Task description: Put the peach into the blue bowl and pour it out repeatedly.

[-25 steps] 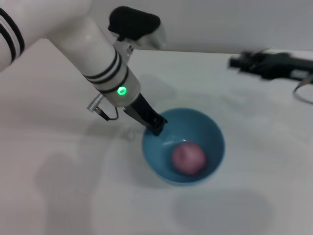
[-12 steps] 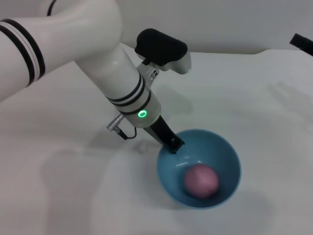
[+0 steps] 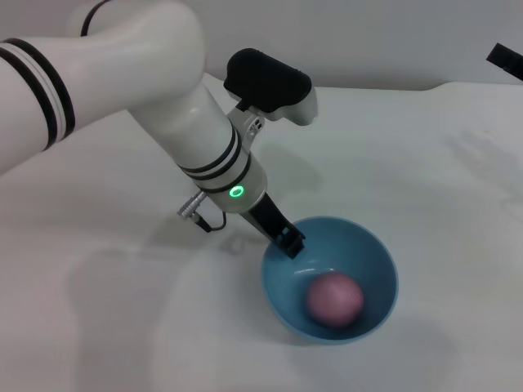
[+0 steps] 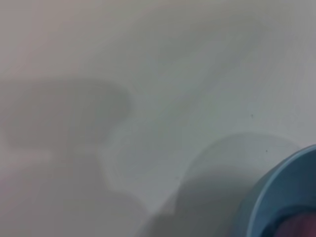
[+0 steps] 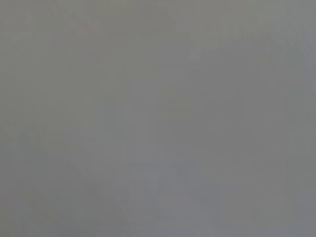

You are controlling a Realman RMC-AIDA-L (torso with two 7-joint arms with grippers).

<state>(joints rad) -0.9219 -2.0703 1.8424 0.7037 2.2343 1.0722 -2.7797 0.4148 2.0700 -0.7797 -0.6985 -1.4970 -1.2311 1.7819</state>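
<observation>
The blue bowl (image 3: 365, 247) stands upright on the white table in the near middle of the head view. Inside it, toward the near side, lies the pink peach (image 3: 334, 300). My left gripper (image 3: 288, 242) reaches down at a slant from the left, and its dark fingers are at the bowl's far-left rim. The left wrist view shows a slice of the bowl's rim (image 4: 270, 197) with a sliver of the peach (image 4: 302, 230) at the picture's edge. A black tip of my right gripper (image 3: 507, 59) shows at the far right edge.
The white table (image 3: 425, 163) spreads all around the bowl. My bulky white left arm (image 3: 155, 90) fills the far left. The right wrist view shows only plain grey.
Over the last second the left arm and the bowl have shifted right and nearer in the head view, and the right gripper has slid toward the far right edge. Lately almost still.
</observation>
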